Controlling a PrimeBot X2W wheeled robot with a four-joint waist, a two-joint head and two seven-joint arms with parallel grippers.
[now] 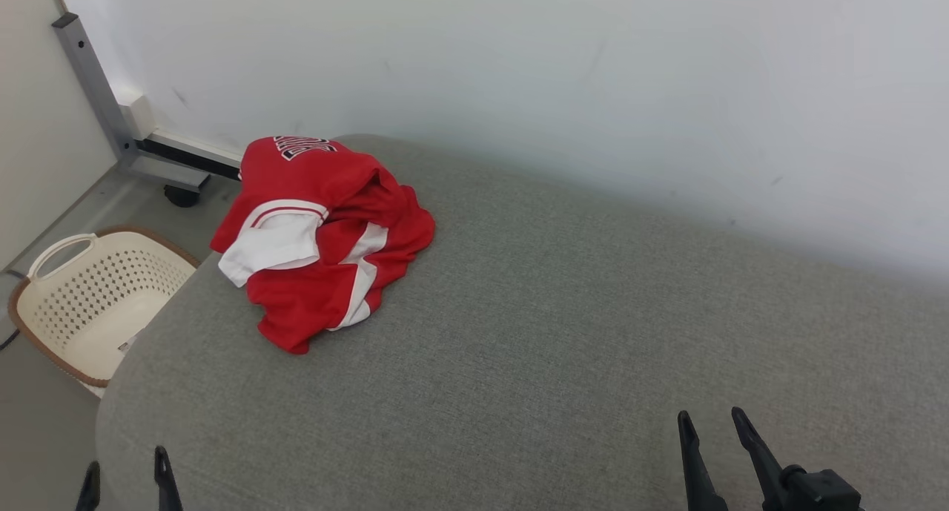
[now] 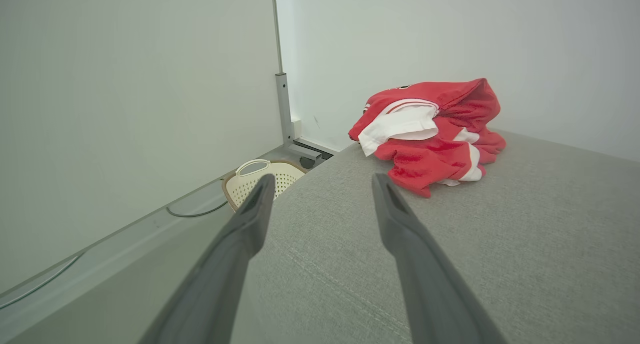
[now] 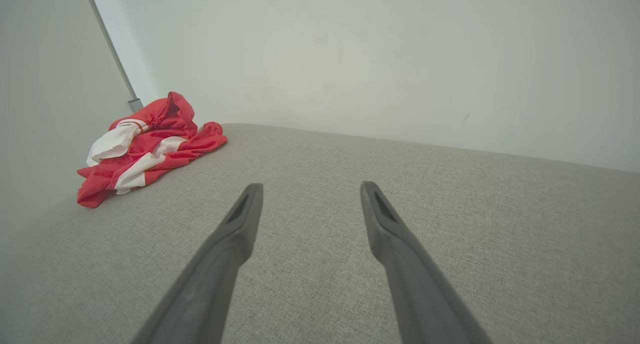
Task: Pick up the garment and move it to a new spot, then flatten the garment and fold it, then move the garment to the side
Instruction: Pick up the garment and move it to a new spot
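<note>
Nearest the head camera, the two dark fingers of the right end effector (image 1: pixel 709 414) rose from the lower right edge, spread wide with nothing between them. The left end effector (image 1: pixel 126 459) showed at the lower left, likewise fully parted and empty, hanging at the near left corner of the grey fabric-covered surface (image 1: pixel 556 333).

The main risk, as I judged it, lay in where the garment (image 1: pixel 319 236) sat. The red and white heap was crumpled at the far left corner of the surface, its left side right at the rounded edge. A cream perforated basket (image 1: pixel 96 303) stood on the floor below that edge. A sideways nudge, or a pinch that slipped, could have sent the cloth over the edge toward the basket or the floor. The heap was also layered, a white sleeve folded over red panels, so a shallow grip might have caught one layer alone and left the rest dragging. Driving the fingertips down too hard could have snagged the soft cover beneath.

Both end effectors were well apart from the garment. It lay ahead of the left one and somewhat toward its right, as the left wrist view showed, with bare grey cover between. From the right one it lay far off to the left, across most of the surface.
</note>
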